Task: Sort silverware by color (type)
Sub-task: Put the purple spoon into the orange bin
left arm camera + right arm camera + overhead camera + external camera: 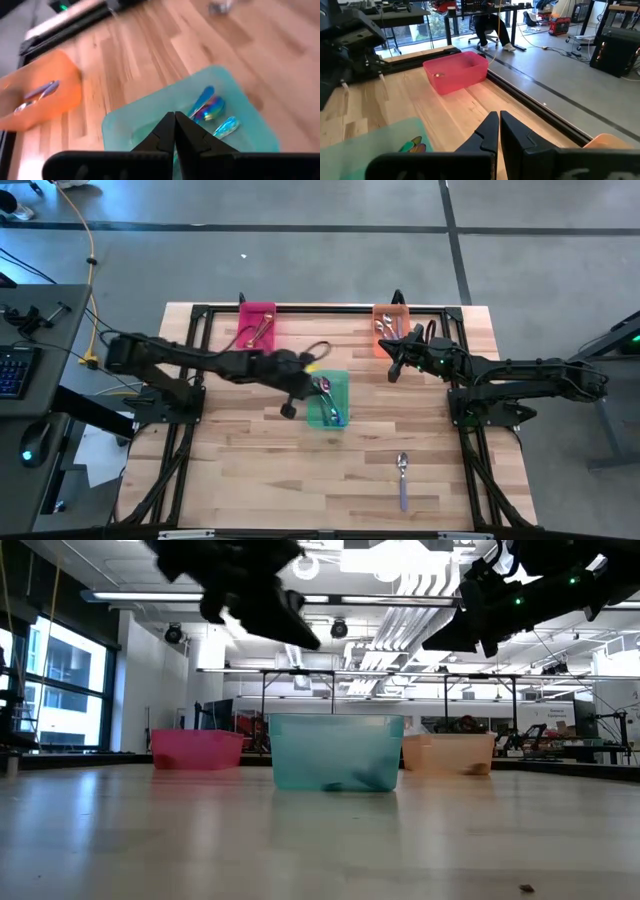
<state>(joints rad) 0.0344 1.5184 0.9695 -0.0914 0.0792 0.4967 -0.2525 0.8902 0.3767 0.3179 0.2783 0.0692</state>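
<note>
The left gripper [300,376] hangs over the table [250,470] at the near-left edge of the green bin [328,399], its two dark fingers [165,134] pressed together with nothing between them. In its wrist view the fingertips meet above the bin's teal floor, where a few iridescent spoons [210,109] with blue-green handles lie loosely side by side. From above, those same spoons lie slanted inside the green bin, which stands near the middle of the table. The right gripper [397,363] hovers beside the orange bin [390,330], on the side toward the table's centre, and its fingers [490,131] are likewise closed tight and hold nothing. The orange bin sits at the far edge of the table on the right and carries silver spoons [384,328] with purple handles; the left wrist view shows two of them lying in it. The pink bin [257,325] stands at the far edge on the left, well apart from the orange one, with gold spoons [256,333] inside. One more silver spoon with a purple handle [402,479] lies alone on the bare wood near the front of the table, on the right side, well apart from all three bins and from both grippers. Seen at table height, both arms hang above the row of bins.
</note>
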